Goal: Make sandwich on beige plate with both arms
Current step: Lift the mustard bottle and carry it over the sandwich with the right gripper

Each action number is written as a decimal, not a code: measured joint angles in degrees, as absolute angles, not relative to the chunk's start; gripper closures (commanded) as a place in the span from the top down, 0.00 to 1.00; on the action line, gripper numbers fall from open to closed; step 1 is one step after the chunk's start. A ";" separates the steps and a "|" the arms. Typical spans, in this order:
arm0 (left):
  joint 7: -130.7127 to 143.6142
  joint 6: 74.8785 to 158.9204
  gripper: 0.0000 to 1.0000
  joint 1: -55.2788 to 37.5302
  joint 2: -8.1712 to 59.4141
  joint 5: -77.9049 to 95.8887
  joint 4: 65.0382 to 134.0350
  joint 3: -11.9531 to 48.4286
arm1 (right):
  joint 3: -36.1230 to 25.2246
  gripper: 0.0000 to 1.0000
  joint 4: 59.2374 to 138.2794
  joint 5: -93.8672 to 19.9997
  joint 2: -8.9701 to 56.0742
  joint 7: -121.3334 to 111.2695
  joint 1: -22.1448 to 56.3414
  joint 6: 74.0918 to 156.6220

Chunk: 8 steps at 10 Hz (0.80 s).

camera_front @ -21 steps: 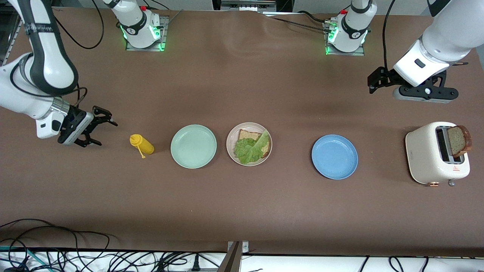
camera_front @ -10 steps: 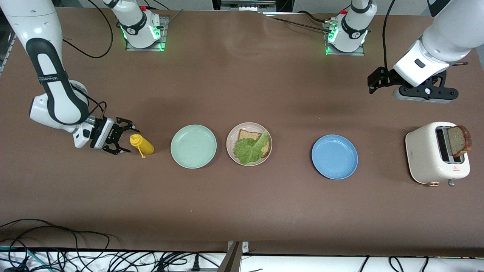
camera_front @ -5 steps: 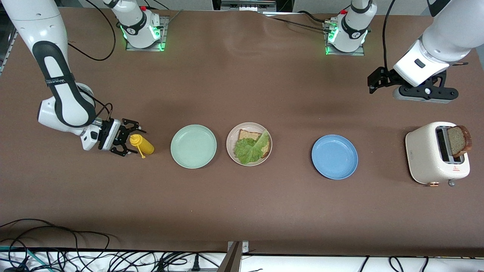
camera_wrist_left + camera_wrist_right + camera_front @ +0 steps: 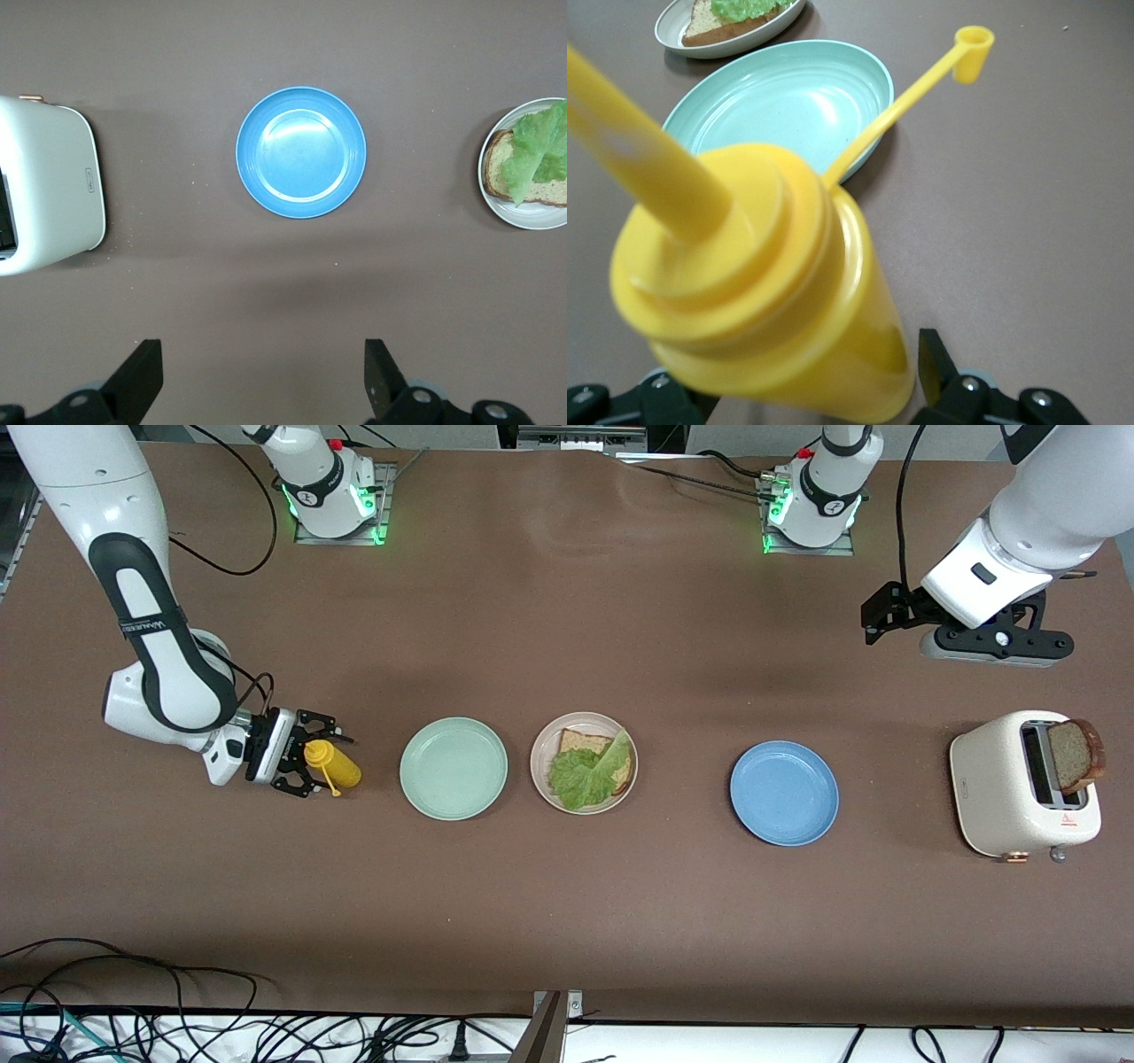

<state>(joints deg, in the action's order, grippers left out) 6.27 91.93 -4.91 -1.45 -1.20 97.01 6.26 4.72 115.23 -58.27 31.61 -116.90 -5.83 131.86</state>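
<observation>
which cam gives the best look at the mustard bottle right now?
Right wrist view: the yellow mustard bottle fills the frame, standing between the right gripper jaws, its tethered cap hanging open. Front view shows it small, standing on the table beside the mint-green plate. Left wrist view doesn't show it.

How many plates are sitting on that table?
3, in a row: mint-green plate toward the right arm's end, beige plate with bread and lettuce in the middle, blue plate toward the left arm's end.
</observation>
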 measured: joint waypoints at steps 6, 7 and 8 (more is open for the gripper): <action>6.27 91.93 1.00 -4.92 -1.45 -1.20 97.01 6.26 | 7.76 0.07 109.70 -45.08 31.86 -105.16 -5.49 131.95; 6.27 91.93 1.00 -4.92 -1.45 -1.20 97.01 6.26 | 9.05 0.07 108.46 -41.01 31.48 -98.73 -5.36 131.96; 6.27 91.93 1.00 -4.92 -1.45 -1.20 97.02 6.26 | 10.31 0.07 107.76 -37.41 30.74 -92.50 -5.10 131.98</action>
<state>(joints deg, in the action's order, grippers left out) 6.27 91.93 -4.92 -1.45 -1.20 97.02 6.26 10.31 107.76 -37.41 30.74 -92.50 -5.10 131.98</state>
